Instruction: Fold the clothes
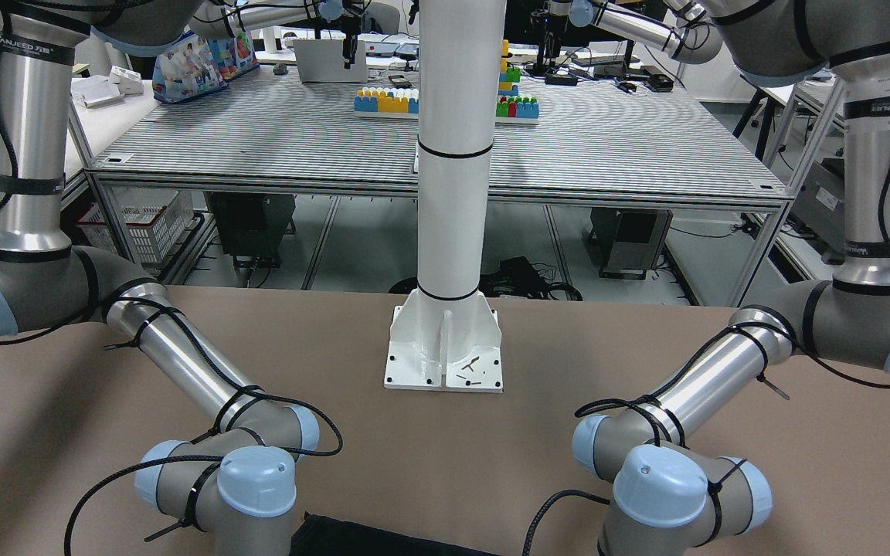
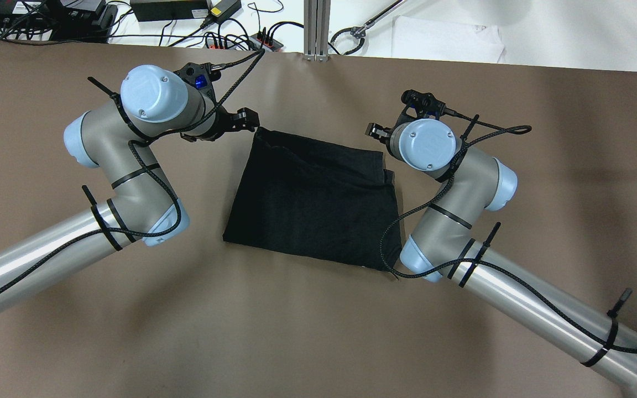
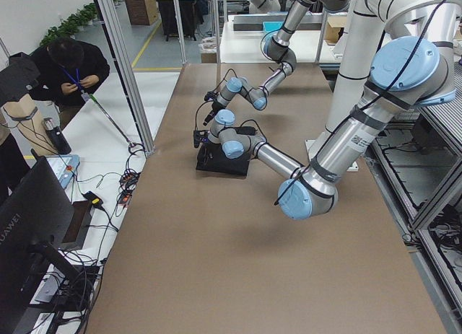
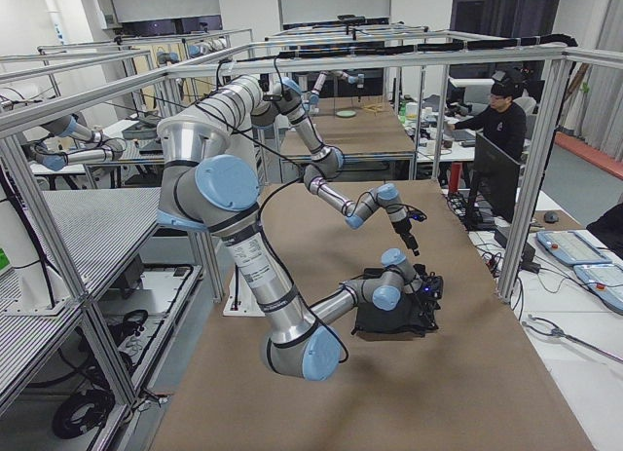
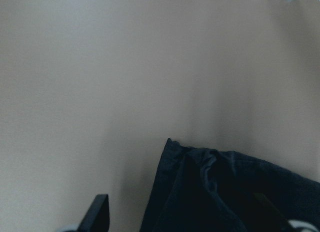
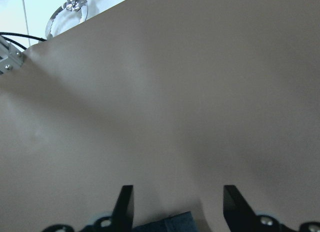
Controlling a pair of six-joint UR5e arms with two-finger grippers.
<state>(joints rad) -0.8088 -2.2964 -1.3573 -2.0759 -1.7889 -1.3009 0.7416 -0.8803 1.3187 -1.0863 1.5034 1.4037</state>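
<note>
The clothes (image 2: 313, 204) are one plain black garment lying flat in the middle of the brown table, with layered edges along its right side. My left gripper (image 2: 247, 120) hovers at the garment's far left corner, open. In the left wrist view that corner (image 5: 172, 149) lies between the spread fingers (image 5: 100, 212). My right gripper (image 2: 375, 132) sits at the far right corner, also open. In the right wrist view a bit of dark cloth (image 6: 167, 223) shows low between its fingers (image 6: 125, 204). The front-facing view shows only a strip of the garment (image 1: 368, 540).
The white pillar base (image 1: 443, 347) is bolted to the table on the robot's side. Beyond the table's far edge are cables and power strips (image 2: 213, 33) and an aluminium post (image 2: 316, 27). A person (image 3: 68, 67) stands off the table's far side.
</note>
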